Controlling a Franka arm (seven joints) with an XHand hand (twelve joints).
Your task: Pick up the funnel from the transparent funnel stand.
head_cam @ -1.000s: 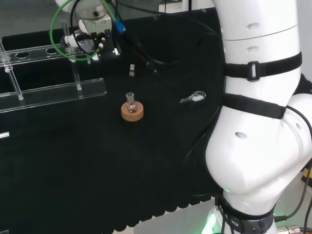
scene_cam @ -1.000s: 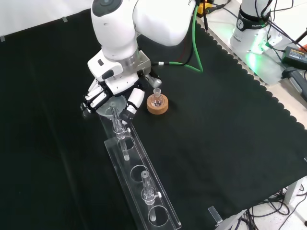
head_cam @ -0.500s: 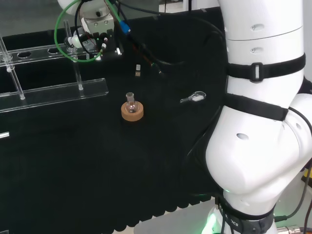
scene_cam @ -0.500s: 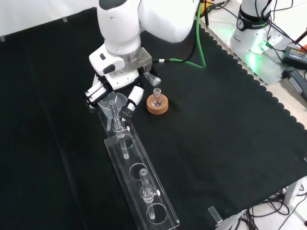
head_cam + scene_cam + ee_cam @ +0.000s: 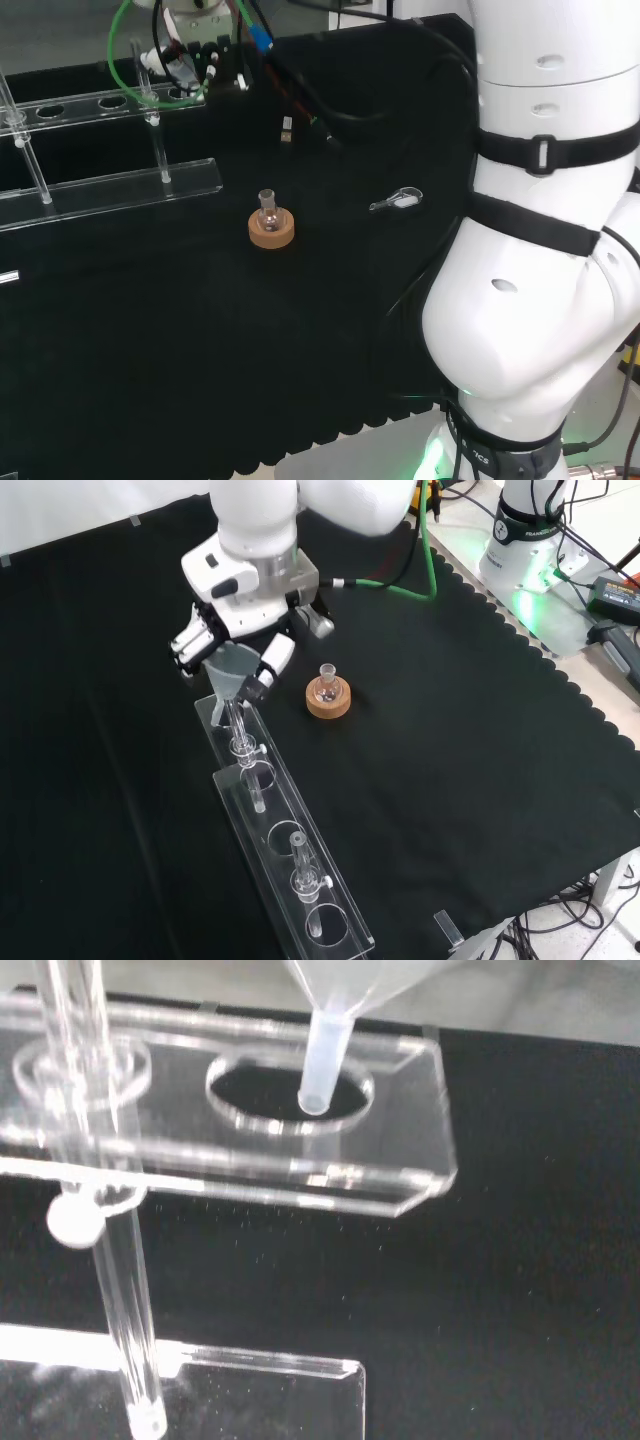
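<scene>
Gripping the funnel (image 5: 232, 667) between curled fingers, the hand (image 5: 232, 645) holds its stem tip just above the transparent funnel stand's (image 5: 285, 855) end hole.

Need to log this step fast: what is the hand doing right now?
Hand: shut on the funnel, whose stem tip hangs just above the hole in the stand.
</scene>
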